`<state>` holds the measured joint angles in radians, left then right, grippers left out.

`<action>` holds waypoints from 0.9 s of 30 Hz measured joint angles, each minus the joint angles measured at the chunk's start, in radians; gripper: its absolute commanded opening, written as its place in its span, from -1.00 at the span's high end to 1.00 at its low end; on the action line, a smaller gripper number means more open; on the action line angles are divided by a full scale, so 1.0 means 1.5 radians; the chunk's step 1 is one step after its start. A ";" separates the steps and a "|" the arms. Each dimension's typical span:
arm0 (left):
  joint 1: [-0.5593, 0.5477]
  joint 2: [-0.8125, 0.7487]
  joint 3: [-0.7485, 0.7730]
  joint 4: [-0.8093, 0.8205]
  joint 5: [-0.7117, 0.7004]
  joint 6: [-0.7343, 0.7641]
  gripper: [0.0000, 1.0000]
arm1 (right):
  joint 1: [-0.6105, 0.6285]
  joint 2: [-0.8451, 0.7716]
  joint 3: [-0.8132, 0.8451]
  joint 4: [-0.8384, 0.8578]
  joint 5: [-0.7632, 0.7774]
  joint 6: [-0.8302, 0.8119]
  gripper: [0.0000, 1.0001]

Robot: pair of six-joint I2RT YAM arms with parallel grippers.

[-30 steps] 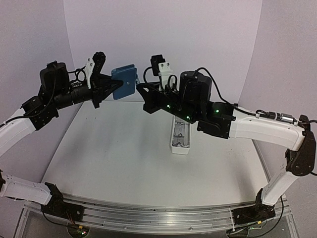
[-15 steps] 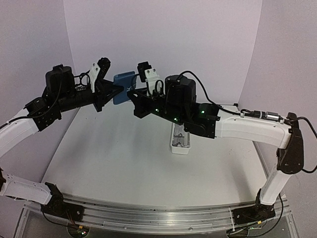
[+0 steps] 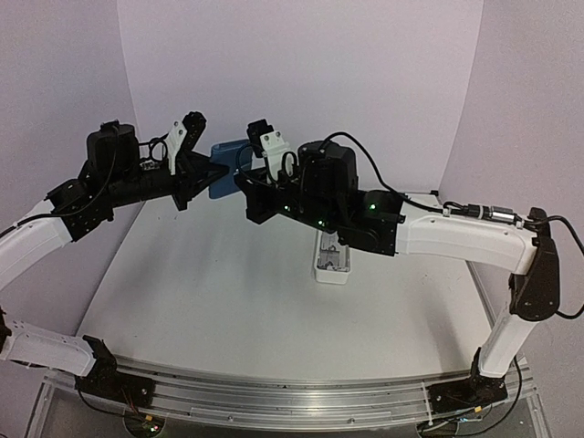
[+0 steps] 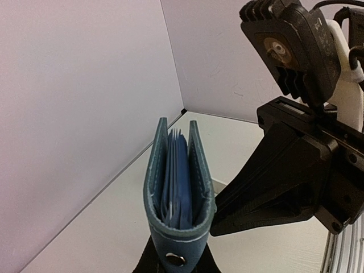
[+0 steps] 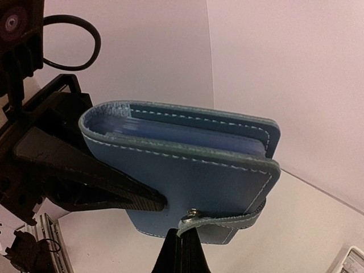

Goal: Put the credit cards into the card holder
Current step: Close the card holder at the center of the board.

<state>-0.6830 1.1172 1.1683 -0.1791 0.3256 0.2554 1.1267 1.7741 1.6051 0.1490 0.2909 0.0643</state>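
The blue card holder [image 3: 225, 151] hangs in the air between both arms, above the far side of the table. My left gripper [image 4: 176, 268] is shut on its lower edge by the metal snap, and it stands edge-on with blue sleeves showing between its two covers [image 4: 179, 182]. My right gripper [image 5: 183, 242] is shut, its tips pinching the end of the snap tab [image 5: 227, 220] against the outer cover [image 5: 199, 176]. In the top view the right gripper [image 3: 241, 179] sits just right of the left gripper [image 3: 215, 170]. No credit cards show as such.
A long narrow white tray [image 3: 332, 255] lies on the table under the right arm; its corner [image 5: 356, 260] shows in the right wrist view. Lilac walls enclose the back and both sides. The arm bases and rail run along the near edge.
The right arm has swung left and closed in on the card holder. The left gripper with the holder shifted slightly down; the holder is now largely hidden behind the right gripper.
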 measured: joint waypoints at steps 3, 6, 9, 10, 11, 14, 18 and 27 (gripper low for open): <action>0.004 0.000 -0.003 -0.004 0.008 0.019 1.00 | 0.001 0.008 0.016 -0.021 0.003 -0.003 1.00; 0.006 0.000 -0.005 -0.007 0.013 0.031 1.00 | 0.002 0.016 0.029 -0.037 0.004 -0.003 1.00; 0.007 -0.001 -0.009 -0.009 0.013 0.047 1.00 | 0.004 0.018 0.031 -0.050 0.008 -0.003 1.00; 0.006 -0.001 -0.011 -0.009 0.014 0.054 1.00 | 0.005 0.018 0.031 -0.056 0.012 -0.002 1.00; 0.006 -0.001 -0.012 -0.009 0.014 0.055 1.00 | 0.005 0.018 0.031 -0.057 0.013 -0.002 1.00; 0.006 -0.001 -0.013 -0.010 0.019 0.061 1.00 | 0.006 0.018 0.031 -0.062 0.015 -0.001 1.00; 0.006 -0.001 -0.013 -0.010 0.022 0.063 1.00 | 0.006 0.018 0.031 -0.065 0.014 -0.003 1.00; 0.003 -0.001 -0.020 -0.010 0.019 0.114 1.00 | 0.006 0.010 0.008 -0.068 0.015 -0.007 1.00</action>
<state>-0.6781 1.1156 1.1378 -0.1947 0.3534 0.4267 1.1358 1.7889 1.6176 0.0467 0.3130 0.0540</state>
